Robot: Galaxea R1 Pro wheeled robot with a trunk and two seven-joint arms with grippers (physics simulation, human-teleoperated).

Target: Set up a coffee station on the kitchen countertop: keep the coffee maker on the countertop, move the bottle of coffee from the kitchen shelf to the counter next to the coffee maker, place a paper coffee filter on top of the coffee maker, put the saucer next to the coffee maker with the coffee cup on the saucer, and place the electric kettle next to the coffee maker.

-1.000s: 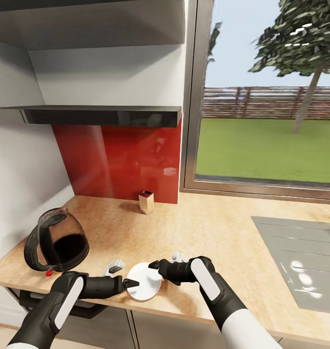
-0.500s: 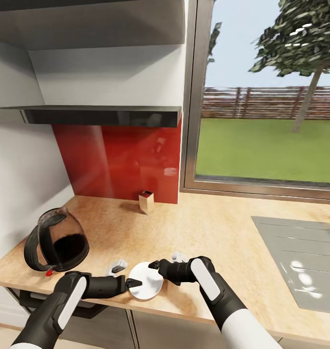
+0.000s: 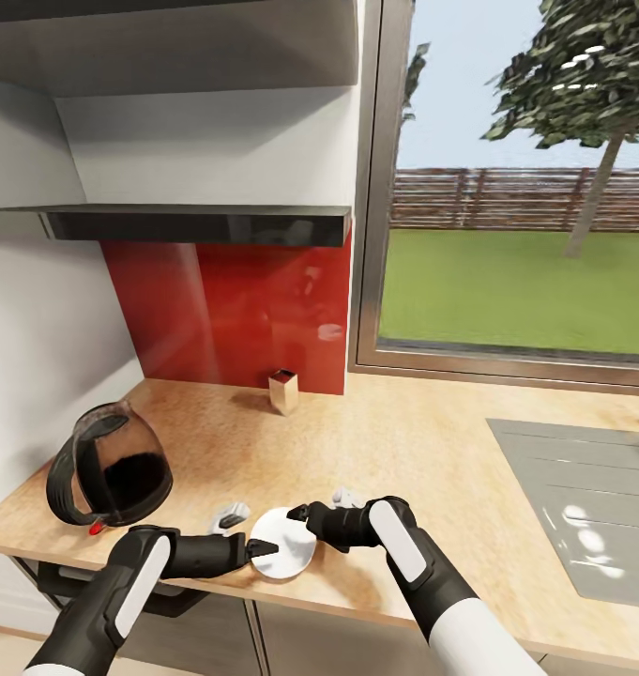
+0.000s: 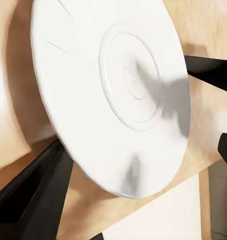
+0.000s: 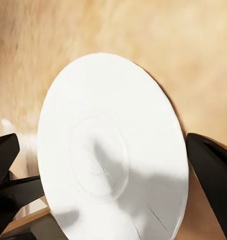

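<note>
Holding: both arms reach the saucer [image 3: 281, 549] from either side, at the near edge of the worktop [image 3: 422, 451].
Saucer: white round plate at about 6 o'clock in the head view, near the front lip of the worktop, between the two grippers; it looks tilted rather than flat, though whether it is lifted clear of the wood cannot be told.
Left gripper [image 3: 253, 549]: comes in from 8 o'clock; its dark tips sit at the saucer's left rim. In the left wrist view the saucer [image 4: 113, 95] spans the gap between the black fingers [image 4: 36, 192]; jaws are spread wide, and whether they pinch the rim cannot be told.
Right gripper [image 3: 300, 514]: comes in from 4 o'clock, tips at the saucer's upper right rim. In the right wrist view the saucer [image 5: 113, 155] lies between the dark fingers [image 5: 213, 170]; jaws are parted on both sides of the plate, firm grip cannot be told.
Kettle [image 3: 108, 467]: dark glass, black handle, red switch, standing upright on the worktop at 9 o'clock, well apart from the saucer.
Small white thing [image 3: 231, 515]: on the worktop just beside the left gripper; too small to identify.
Box [image 3: 283, 391]: small tan carton against the red backsplash [image 3: 235, 310], at 12 o'clock from the saucer.
Sink [image 3: 591, 507]: grey, inset at 3 o'clock.
</note>
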